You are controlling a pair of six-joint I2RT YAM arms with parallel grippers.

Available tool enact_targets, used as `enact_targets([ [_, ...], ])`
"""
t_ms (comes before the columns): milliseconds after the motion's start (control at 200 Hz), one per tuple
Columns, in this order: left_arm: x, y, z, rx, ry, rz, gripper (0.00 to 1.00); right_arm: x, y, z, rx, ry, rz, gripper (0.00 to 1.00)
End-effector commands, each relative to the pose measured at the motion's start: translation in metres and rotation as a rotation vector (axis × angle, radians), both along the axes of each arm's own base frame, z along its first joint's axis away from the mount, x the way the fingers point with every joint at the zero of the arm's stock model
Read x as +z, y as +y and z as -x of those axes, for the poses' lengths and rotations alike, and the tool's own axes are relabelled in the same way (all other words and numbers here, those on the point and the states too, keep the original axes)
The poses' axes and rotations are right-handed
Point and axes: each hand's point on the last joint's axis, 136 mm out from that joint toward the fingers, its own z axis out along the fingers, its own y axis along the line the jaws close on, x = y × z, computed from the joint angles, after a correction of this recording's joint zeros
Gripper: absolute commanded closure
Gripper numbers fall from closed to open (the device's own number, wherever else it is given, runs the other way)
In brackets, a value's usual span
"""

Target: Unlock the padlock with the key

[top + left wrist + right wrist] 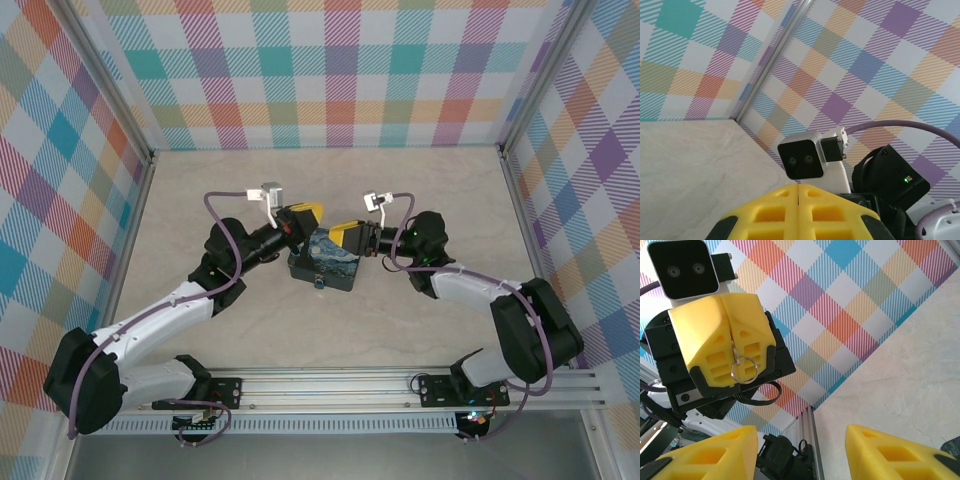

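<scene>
The tiny blue padlock (pixel 320 284) hangs at the near side of the painted night-sky box (pixel 325 260). My left gripper (pixel 306 217) hovers over the box's far left corner. In the right wrist view the left gripper (pixel 733 335) is shut, with a thin metal key (pixel 733 348) pinched in the seam and its silver ring (pixel 744 368) dangling below. The left wrist view shows the yellow left fingers (pixel 765 215) pressed together. My right gripper (pixel 345 236) faces it from the box's far right, and there the right gripper (pixel 800 452) is open with nothing between its fingers.
Checked walls enclose the marble table (pixel 420 190) on three sides. An aluminium rail (pixel 400 385) runs along the near edge by the arm bases. The right wrist camera (pixel 802 159) sits close in front of the left fingers. A box corner (pixel 952 445) peeks in at bottom right.
</scene>
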Motion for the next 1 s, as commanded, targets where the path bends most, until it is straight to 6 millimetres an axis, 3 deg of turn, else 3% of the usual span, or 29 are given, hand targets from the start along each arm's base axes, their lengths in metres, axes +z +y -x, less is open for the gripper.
enact_targets([
  [0,0.021,-0.002,0.003,-0.021,-0.057,0.04,1.0,0.034,0.001,0.006,0.03,-0.123,-0.072,0.51],
  [825,0.013,-0.011,-0.003,-0.064,0.034,0.099,1.0,0.048,0.022,0.003,0.074,-0.161,-0.119,0.7],
  [995,0.013,-0.012,-0.004,-0.067,0.046,0.115,1.0,0.049,0.023,0.002,0.067,-0.161,-0.127,0.87],
])
